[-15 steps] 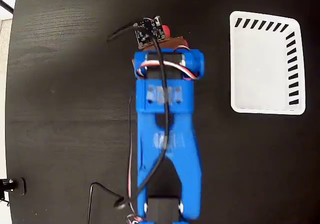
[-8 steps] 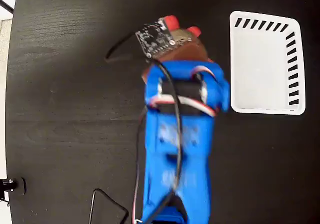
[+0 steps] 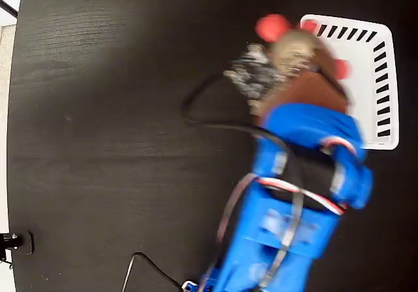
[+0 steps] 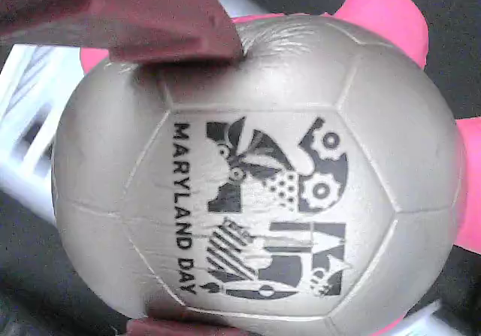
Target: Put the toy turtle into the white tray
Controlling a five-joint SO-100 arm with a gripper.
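The toy turtle (image 3: 292,49) has a gold-beige shell and a red head, and it hangs over the left rim of the white tray (image 3: 369,76) in the fixed view, blurred by motion. My gripper (image 3: 297,60) on the blue arm is shut on the toy turtle. In the wrist view the shell (image 4: 255,178) fills the frame, its dark logo facing the camera. One dark red finger (image 4: 150,16) presses it from above and the other shows at the bottom edge. Part of the white tray (image 4: 30,125) shows behind at the left.
The black table (image 3: 104,109) spreads to the left, its edge running down the far left of the fixed view. A black cable (image 3: 202,119) loops off the wrist. A small black clamp (image 3: 14,242) sits at the lower left edge.
The arm has swung to the right with the toy turtle, from the top middle of the table to the tray's left rim. The turtle is off the table.
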